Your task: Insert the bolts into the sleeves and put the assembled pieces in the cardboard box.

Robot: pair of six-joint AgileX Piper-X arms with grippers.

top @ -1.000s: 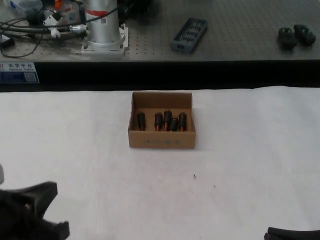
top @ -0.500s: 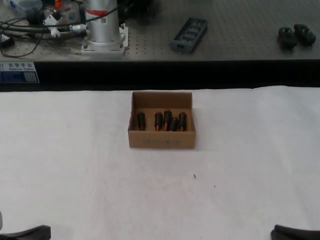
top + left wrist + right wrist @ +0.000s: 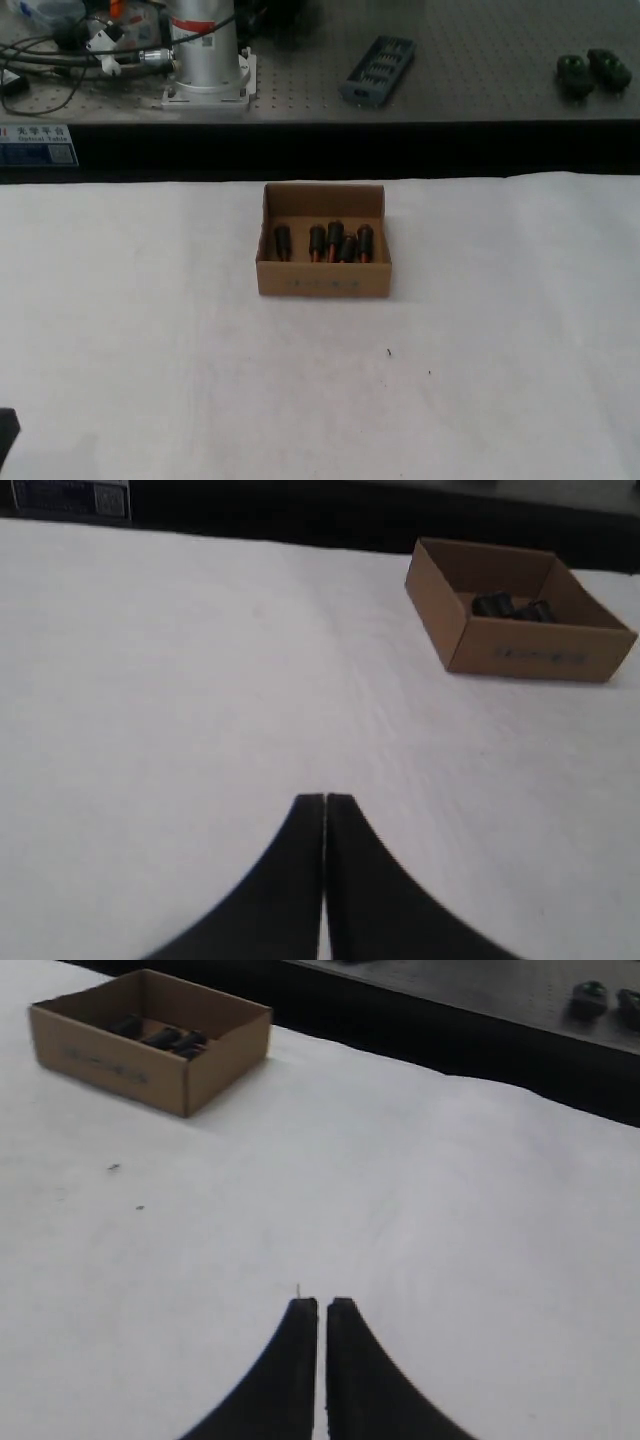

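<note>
Work looked all but finished: the cardboard box (image 3: 323,282) sat at the centre of the high view's frame on the white-covered counter (image 3: 140,320), with what seemed five assembled pieces (image 3: 335,243) lying side by side inside it. The left hand (image 3: 325,802) and the right hand (image 3: 321,1305) each had fingers pressed together on nothing, well apart from the box, so probably nothing remained to insert.
</note>
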